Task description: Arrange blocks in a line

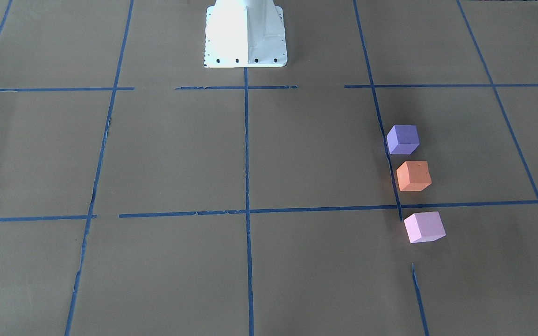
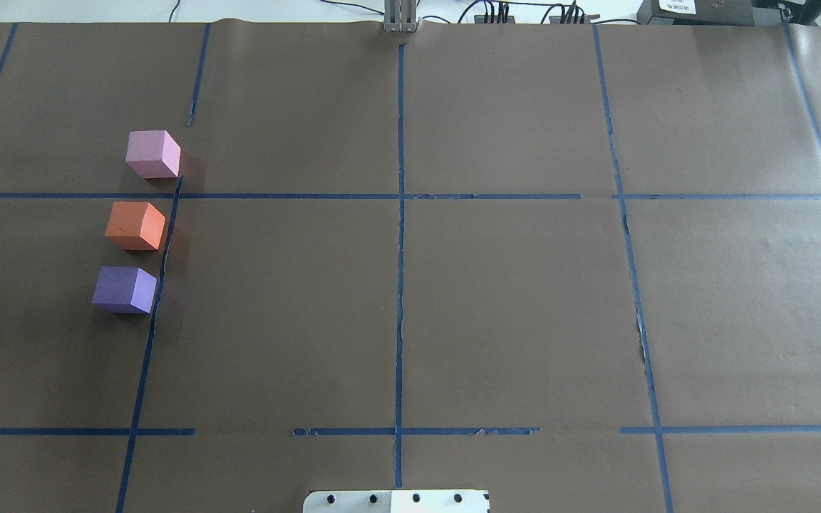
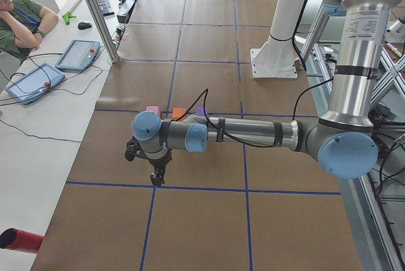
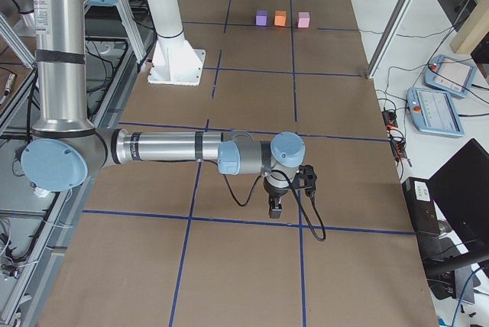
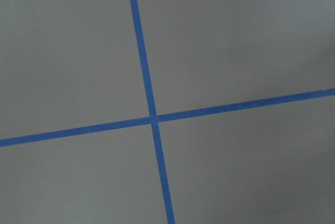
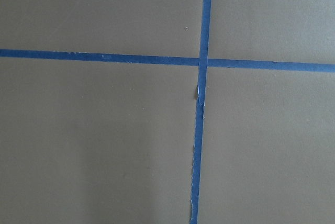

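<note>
Three in line on table [image 2: 510, 299], apart: purple cube [image 2: 124, 289], orange cube [image 2: 135, 225], pink cube [image 2: 152, 154]. I can't tell opening of left claw [image 3: 157, 176] or right claw [image 4: 275, 208].

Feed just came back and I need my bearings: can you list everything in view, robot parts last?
Blocks: three, purple, orange, pink; one spaced row beside a tape line, robot's left half, purple nearest the base.
Table cover: one, brown, blue tape grid.
Pendants: two, grey-blue, side bench.
Operator: one, green top, at that bench.
Base: one, white, middle of robot's table edge.
Left gripper: one, black, over a tape crossing; open or shut unclear.
Right gripper: one, black, opposite end; likewise unclear.
</note>
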You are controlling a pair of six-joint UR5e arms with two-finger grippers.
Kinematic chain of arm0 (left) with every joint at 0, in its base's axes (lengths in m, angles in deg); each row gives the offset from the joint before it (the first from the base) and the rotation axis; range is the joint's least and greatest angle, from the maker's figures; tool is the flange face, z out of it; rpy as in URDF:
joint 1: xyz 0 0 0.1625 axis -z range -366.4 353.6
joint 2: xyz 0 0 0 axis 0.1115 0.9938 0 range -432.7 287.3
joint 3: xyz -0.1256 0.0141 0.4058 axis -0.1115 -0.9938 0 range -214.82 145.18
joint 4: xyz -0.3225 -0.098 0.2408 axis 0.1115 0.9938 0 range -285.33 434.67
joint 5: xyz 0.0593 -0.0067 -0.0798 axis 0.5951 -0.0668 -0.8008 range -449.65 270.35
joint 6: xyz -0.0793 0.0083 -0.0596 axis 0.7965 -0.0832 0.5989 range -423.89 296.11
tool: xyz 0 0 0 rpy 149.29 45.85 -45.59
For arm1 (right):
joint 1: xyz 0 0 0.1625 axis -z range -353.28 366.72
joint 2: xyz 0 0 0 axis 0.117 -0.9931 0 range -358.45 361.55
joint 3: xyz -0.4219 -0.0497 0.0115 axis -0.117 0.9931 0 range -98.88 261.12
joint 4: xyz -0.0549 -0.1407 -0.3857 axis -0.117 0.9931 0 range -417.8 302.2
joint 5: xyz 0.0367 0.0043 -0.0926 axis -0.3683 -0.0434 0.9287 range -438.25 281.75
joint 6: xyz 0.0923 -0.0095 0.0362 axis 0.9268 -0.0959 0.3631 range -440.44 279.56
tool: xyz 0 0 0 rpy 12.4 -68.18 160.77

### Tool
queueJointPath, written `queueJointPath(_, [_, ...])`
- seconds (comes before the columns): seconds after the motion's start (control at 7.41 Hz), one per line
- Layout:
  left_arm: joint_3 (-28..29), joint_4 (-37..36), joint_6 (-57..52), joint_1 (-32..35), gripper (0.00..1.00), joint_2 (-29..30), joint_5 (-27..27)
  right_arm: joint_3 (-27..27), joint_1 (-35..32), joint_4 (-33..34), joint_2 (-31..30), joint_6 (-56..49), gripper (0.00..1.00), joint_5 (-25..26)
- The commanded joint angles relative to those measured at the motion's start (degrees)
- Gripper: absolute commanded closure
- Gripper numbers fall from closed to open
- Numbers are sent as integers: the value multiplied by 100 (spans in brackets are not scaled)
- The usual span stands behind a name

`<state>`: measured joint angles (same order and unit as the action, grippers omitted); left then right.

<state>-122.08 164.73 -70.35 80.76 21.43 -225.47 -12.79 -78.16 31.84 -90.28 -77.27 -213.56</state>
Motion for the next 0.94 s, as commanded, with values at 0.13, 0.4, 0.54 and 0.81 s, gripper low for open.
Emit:
queueJointPath(0.13, [-413, -875, -171, 337, 0, -105, 46, 4, -2, 0, -2, 0, 0, 5])
queueJointPath(0.4, [-275, -894, -1036, 337, 0, -114, 56, 4, -2, 0, 7, 0, 0, 5])
queueJointPath(0.54, [-257, -885, -1084, 337, 0, -149, 56, -4, 7, 0, -2, 0, 0, 5])
queueJointPath(0.81, [-257, -841, -1076, 319, 0, -298, 38, -4, -2, 0, -2, 0, 0, 5])
